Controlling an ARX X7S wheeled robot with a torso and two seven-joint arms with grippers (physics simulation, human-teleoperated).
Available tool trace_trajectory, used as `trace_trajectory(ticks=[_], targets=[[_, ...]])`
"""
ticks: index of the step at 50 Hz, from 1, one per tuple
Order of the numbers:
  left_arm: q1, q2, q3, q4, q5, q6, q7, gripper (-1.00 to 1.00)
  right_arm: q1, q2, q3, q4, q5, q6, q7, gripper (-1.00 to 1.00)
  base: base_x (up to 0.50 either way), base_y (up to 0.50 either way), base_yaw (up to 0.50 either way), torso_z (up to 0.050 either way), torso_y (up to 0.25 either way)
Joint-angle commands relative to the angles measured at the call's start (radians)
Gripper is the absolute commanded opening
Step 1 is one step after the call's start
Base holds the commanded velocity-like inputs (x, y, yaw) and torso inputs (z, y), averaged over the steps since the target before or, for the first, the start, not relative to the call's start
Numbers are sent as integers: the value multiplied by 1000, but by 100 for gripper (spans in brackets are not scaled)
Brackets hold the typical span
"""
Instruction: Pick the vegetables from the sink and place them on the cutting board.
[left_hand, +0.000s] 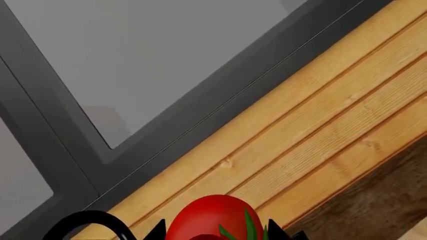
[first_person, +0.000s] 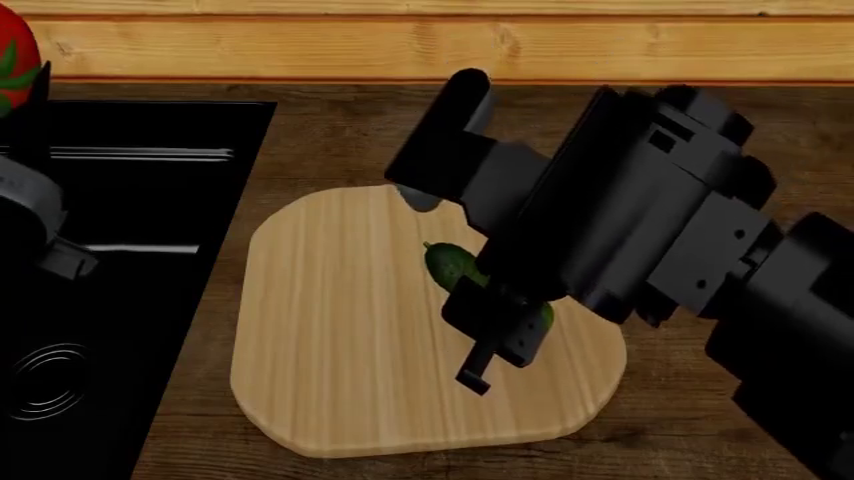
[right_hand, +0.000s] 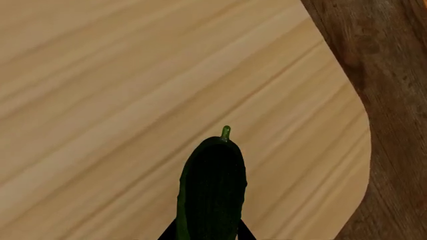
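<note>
- Right gripper (first_person: 501, 340) closed on the cucumber (first_person: 454, 264), low over the cutting board (first_person: 334, 350).
- Left gripper (left_hand: 220, 235) clamped around the tomato (left_hand: 213, 217), raised beside the sink (first_person: 134, 200).
- Cucumber: dark green, stubby stem. Tomato: glossy red, green calyx.

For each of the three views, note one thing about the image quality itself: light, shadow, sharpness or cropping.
Head view: even light, sharp, the sink nearly featureless black. Left wrist view: the tomato is cropped by the frame edge, with a soft highlight. Right wrist view: the cucumber is dark and shaded, the cutting board grain slightly soft.
</note>
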Motion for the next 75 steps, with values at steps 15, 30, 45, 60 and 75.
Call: trace_trajectory(ticks=[15, 30, 45, 60, 75], targets=[[15, 12, -40, -5, -10, 17, 14, -100, -70, 7, 39, -86, -21, 23, 47, -100, 0, 0, 0, 0, 1], [19, 9, -41, -5, -13, 20, 11, -100, -64, 5, 21, -77, -35, 16, 34, 100, 1, 0, 0, 0, 0], [30, 3, -33, 12, -15, 12, 1, -100, 23, 35, 47, -183, 9, 82, 18, 100, -1, 0, 0, 0, 0], [10, 21, -50, 5, -19, -15, -7, -100, 81, 36, 68, -151, 5, 75, -8, 100, 0, 0, 0, 0, 0], [-7, 53, -86, 158, -153, -188, -55, -100, 231, 134, 390, -282, 213, 126, 118, 100, 0, 0, 0, 0, 0]])
